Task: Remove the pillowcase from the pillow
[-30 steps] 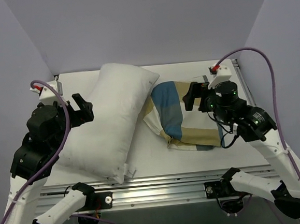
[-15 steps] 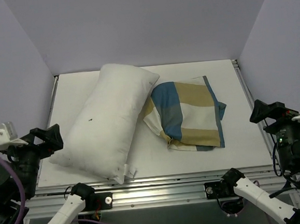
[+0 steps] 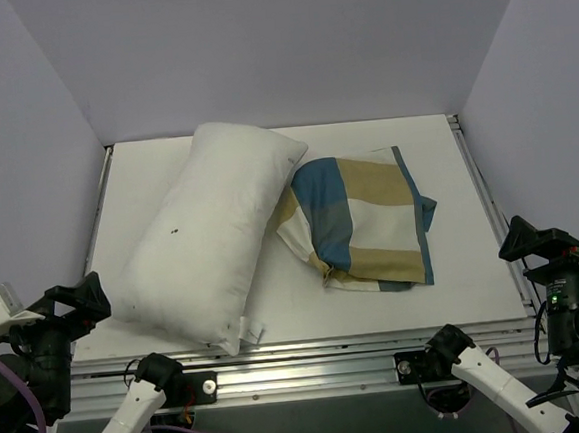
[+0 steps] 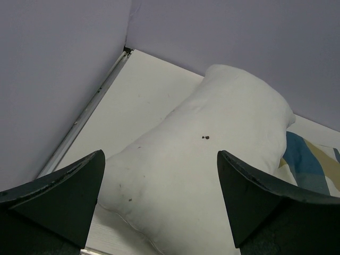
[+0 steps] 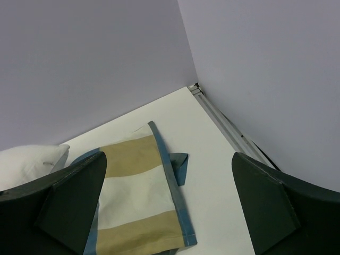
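The plain white pillow (image 3: 216, 232) lies bare and diagonal on the left half of the table, its small tag (image 3: 248, 330) at the near end. The blue, tan and white pillowcase (image 3: 365, 221) lies crumpled flat beside it on the right, touching the pillow's far end. My left gripper (image 3: 78, 293) is open and empty at the near left corner, left of the pillow (image 4: 212, 159). My right gripper (image 3: 542, 240) is open and empty at the near right edge, apart from the pillowcase (image 5: 138, 196). The left wrist view shows a strip of the pillowcase (image 4: 308, 164), and the right wrist view shows a corner of the pillow (image 5: 26, 159).
The white table (image 3: 394, 148) is closed in by lilac walls at the back and both sides. A metal rail (image 3: 301, 361) runs along the near edge with both arm bases on it. Another rail (image 5: 228, 127) lines the right side.
Both arms have pulled back from over the table to the near corners. The pillow and the pillowcase have stayed in place.
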`<state>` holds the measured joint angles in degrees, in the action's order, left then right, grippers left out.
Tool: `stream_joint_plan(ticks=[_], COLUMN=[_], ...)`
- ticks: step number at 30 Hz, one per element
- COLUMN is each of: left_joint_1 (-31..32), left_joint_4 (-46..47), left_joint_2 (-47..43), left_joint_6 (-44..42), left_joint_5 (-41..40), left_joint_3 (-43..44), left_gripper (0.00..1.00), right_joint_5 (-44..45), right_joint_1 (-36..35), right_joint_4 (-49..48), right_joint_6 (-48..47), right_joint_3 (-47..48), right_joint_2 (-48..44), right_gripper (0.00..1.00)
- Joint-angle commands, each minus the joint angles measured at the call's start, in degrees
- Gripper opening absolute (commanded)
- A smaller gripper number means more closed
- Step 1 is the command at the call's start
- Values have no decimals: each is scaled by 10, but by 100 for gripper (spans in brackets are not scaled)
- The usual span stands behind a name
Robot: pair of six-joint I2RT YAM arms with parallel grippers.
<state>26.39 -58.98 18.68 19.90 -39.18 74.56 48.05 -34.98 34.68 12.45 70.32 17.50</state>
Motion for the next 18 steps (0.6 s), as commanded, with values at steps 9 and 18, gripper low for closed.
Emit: stream_joint_plan(ticks=[9,18], left_joint_1=[-3,-3], left_joint_4=[-2,-5], left_joint_2=[2,7], left_joint_6=[10,12], left_joint_5=[-3,9], left_joint_3=[-6,-15], left_gripper=[94,94], right_joint_5=[12,11], right_joint_1=[-12,-19], right_joint_4=[-31,-36], right_joint_6=[-8,-3], right_joint_3=[-21,-25], right_joint_2=[6,10], right_gripper=[99,98])
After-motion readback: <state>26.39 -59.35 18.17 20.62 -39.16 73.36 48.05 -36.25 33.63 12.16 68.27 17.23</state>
